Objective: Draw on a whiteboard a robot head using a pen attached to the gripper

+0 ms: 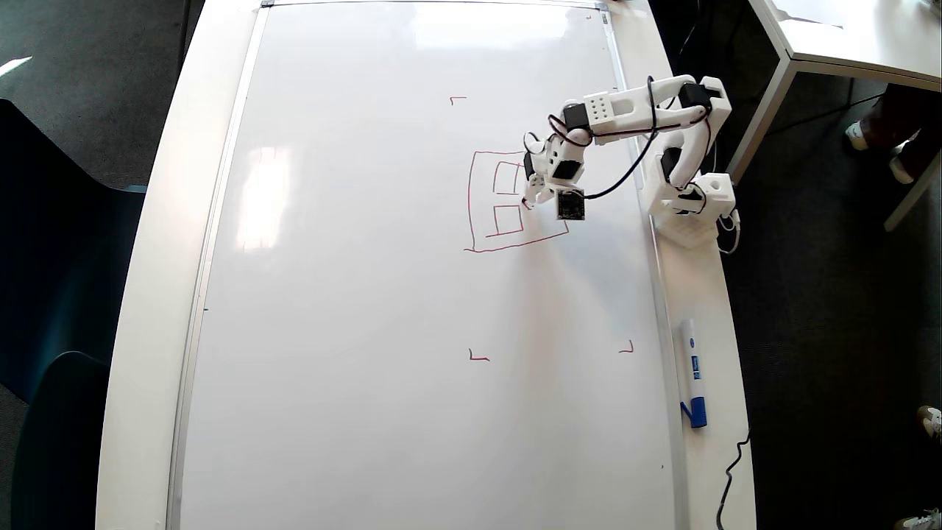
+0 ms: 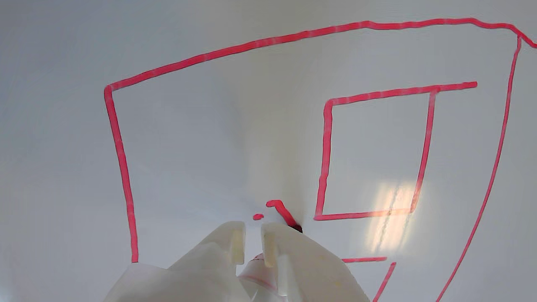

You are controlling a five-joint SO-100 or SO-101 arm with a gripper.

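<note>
Lying on the table edge [image 1: 706,309], your blue-capped marker [image 1: 692,373] sits right beside the whiteboard [image 1: 353,294]. Your arm [image 1: 633,110] folds over the robot head [image 1: 508,202]; gripper [image 2: 251,245] clamps the pen [image 2: 260,272].

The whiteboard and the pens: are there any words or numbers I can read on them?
No words or numbers can be read anywhere.
The whiteboard has only the red robot head drawing and small red corner marks, no writing.
The spare marker beside the board has a blue label, too small and blurred to read.
The pen in the gripper shows no readable print.
</note>
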